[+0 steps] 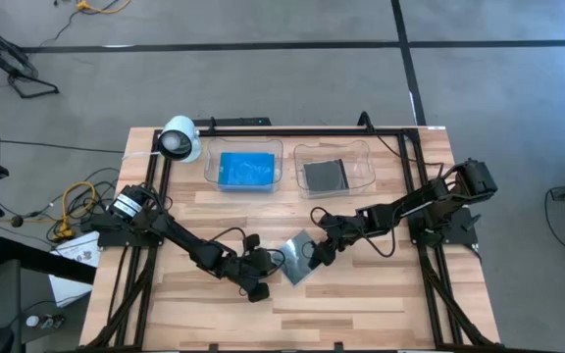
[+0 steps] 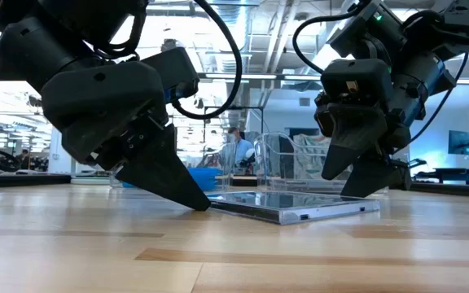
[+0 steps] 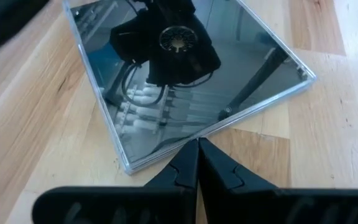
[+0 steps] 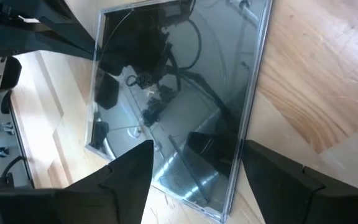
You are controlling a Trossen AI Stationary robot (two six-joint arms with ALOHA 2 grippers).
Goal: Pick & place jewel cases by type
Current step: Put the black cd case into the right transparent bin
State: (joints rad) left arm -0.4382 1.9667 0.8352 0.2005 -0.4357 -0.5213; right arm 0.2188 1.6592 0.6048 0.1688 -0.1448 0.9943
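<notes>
One clear jewel case [image 1: 299, 258] with a silvery, mirror-like inside lies flat on the wooden table, about mid-table. My left gripper [image 3: 197, 144] is shut and comes at the case from the table's left, its tips at the case's edge. My right gripper [image 4: 196, 149] is open at the case's right end. One of its fingers [image 4: 129, 171] stands over the case's top and the other [image 4: 278, 177] beyond the case's edge. Blue jewel cases [image 1: 248, 169] lie in the left clear tray, and a dark one [image 1: 325, 175] lies in the right tray. My left gripper has its shut fingertips [image 2: 200, 203] against the case's side edge [image 3: 180, 140], about midway along it. The fingers slant down from the table's left. The case rests flat on the table. My right gripper straddles the case's opposite edge [image 4: 244, 140]; I cannot tell whether it touches.
Two clear rounded trays [image 1: 281, 157] [image 1: 366, 162] stand side by side at the table's far edge. A white cylindrical camera [image 1: 179, 139] stands at the far left corner. Bare wood lies toward the near edge. Beyond the table, the low view shows a person far back in the room.
</notes>
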